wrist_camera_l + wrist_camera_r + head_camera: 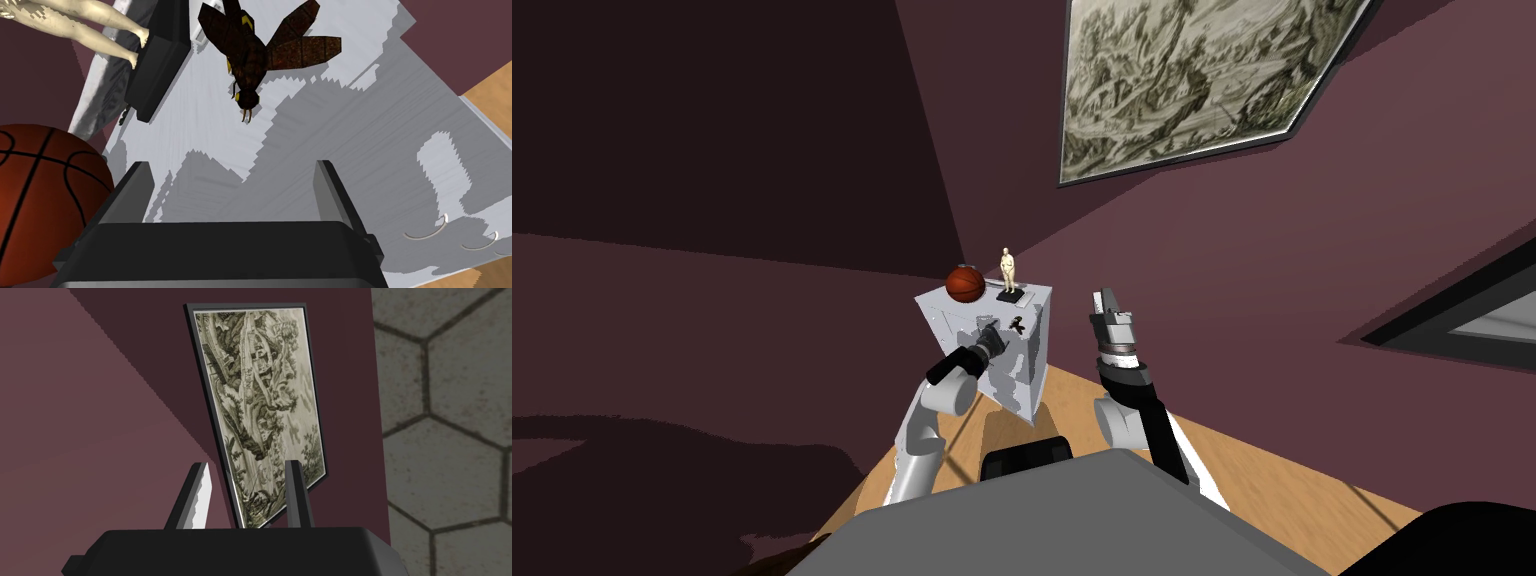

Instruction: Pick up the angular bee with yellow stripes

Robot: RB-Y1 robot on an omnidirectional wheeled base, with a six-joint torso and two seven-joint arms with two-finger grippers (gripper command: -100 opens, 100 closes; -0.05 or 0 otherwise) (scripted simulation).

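Head view: one grey worktop (pixel 1027 372) carries one basketball (pixel 964 284), one pale figurine (pixel 1007 268) on a black base, and one dark bee (pixel 1017 324). The left hand (pixel 996 338) hovers near the bee. The right hand (pixel 1109 303) is raised beside the worktop.

Left wrist view: the fingers (pixel 134 190) are spread wide and hold nothing. The yellow-striped bee lies ahead of them, untouched.

Right wrist view: the fingers (pixel 296 493) stand narrowly apart and hold nothing.

The left gripper (pixel 993 338) hovers close over a white and grey cabinet (pixel 1027 385). Just beside its tip, on the side of the right arm, lies the small dark bee (pixel 1018 325). Beyond the gripper stands a pale figurine (pixel 1007 268) on a dark base (pixel 1012 297), with a basketball (pixel 965 284) near it. The right gripper (pixel 1108 303) is raised, well apart from the left one
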